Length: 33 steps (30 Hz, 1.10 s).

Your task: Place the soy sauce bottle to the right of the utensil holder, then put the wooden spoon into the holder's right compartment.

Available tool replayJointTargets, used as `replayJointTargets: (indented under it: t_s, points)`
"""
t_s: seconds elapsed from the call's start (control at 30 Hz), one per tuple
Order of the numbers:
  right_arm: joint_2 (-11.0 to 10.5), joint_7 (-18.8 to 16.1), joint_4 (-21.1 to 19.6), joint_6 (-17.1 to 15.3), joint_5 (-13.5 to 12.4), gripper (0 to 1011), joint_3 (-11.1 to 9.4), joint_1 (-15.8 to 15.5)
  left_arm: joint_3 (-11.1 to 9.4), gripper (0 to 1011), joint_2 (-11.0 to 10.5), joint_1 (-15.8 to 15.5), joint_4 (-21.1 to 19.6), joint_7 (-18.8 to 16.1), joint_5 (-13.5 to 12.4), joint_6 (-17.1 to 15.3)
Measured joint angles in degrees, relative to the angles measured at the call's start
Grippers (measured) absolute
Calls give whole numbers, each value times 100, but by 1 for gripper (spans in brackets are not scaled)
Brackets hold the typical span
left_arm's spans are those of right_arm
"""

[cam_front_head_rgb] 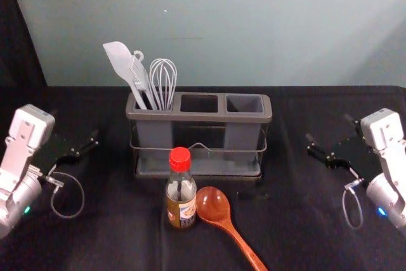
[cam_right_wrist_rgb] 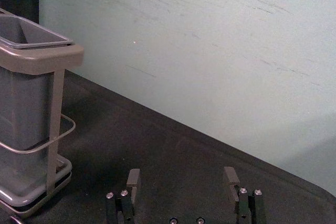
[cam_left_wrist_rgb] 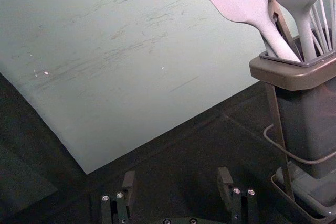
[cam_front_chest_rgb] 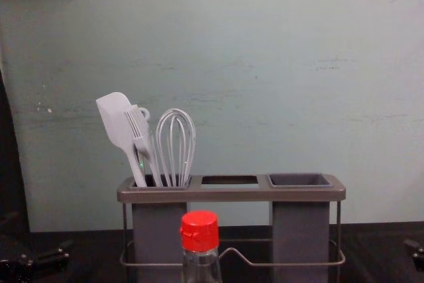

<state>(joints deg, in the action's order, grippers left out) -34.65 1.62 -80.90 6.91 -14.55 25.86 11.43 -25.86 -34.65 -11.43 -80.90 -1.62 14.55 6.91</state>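
The label (tiny print) on the bottle is unreadable.

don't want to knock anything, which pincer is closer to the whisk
Left. The left pincer is left of the whisk; the right pincer is farther off, past the right end of the holder.

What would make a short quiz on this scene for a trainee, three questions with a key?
1. True or false: the wooden spoon lies outside the utensil holder.
2. The soy sauce bottle stands:
a) behind the holder
b) in front of the holder
c) inside the holder
3. Fill the gap: the whisk sits in the holder's ____ compartment.

Key: 1. True; 2. b; 3. left
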Motion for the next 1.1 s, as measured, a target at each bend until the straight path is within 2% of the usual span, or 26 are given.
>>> replayJointTargets:
  t_s: [1.1]
  points:
    - [0,0,0,0,0,1003,0,0,0,1012,0,0,0,0,0,0]
